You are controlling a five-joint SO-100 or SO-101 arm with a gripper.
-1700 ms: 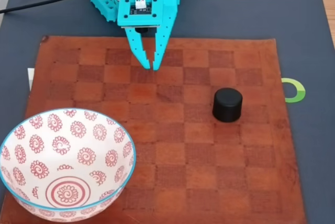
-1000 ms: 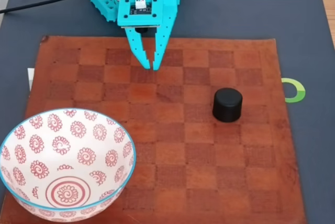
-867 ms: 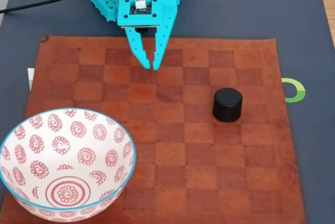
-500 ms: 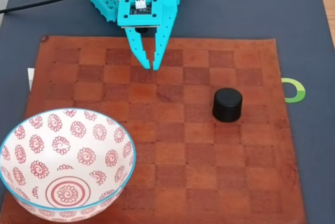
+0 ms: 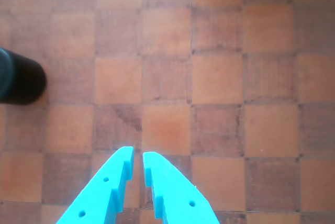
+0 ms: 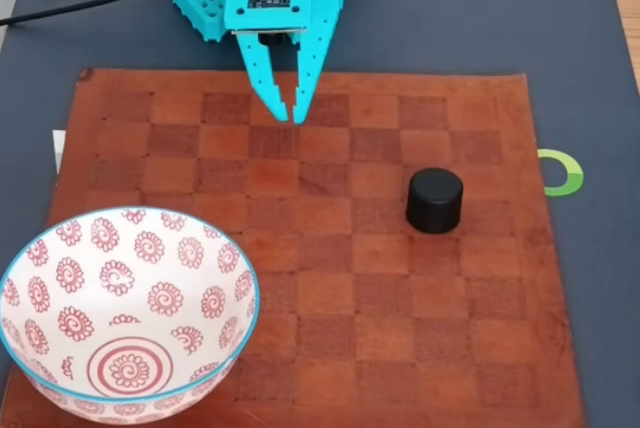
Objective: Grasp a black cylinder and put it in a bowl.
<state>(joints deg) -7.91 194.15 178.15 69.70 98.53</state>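
Fixed view: claw nearly closed, black cylinder apart

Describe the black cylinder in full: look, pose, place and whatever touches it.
The black cylinder is short, matte and plain, with a flat round top and a slightly rounded upper edge; it looks like plastic, though that is a guess. It stands upright on the brown checkered mat, right of the mat's middle in the fixed view. Only the mat touches it. The teal claw hangs well apart from it, and the bowl sits far off at the lower left. The wrist view cuts it off at the left edge.
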